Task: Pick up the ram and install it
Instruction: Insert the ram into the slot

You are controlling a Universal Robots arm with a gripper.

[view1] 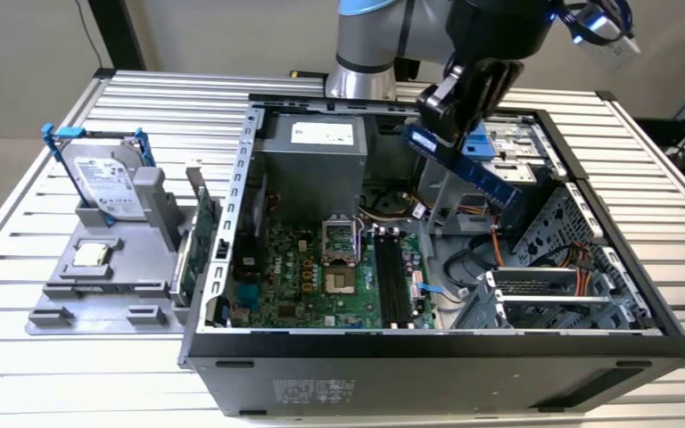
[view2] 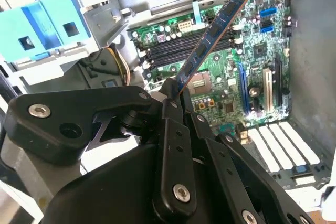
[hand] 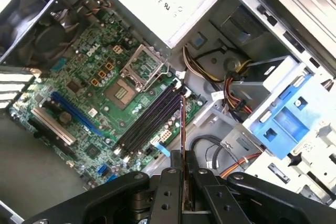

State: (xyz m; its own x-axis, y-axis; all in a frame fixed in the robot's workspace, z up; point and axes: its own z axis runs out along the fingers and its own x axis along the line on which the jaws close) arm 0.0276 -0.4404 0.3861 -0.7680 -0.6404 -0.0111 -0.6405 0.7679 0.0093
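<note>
My gripper (view1: 433,114) hangs over the open computer case (view1: 218,294), shut on the ram (view1: 464,168) near its middle. The ram is a long narrow stick that slants down through the fingers, above the cables and drive cage, toward the exterior view's right. In the second wrist view the ram (view2: 210,38) juts out from the gripper (view2: 173,95) over the motherboard. The first wrist view has the ram (hand: 182,129) edge-on, rising from the gripper (hand: 182,174). The dark memory slots (view1: 392,276) (view2: 181,44) (hand: 149,119) lie on the board below, apart from the stick.
On the exterior view's left a grey fixture (view1: 104,285) holds a silver hard drive (view1: 111,183) with blue rails and a green expansion card (view1: 206,227). Inside the case are the power supply (view1: 313,147), a metal drive cage (view1: 557,294) and a blue bracket (hand: 286,114).
</note>
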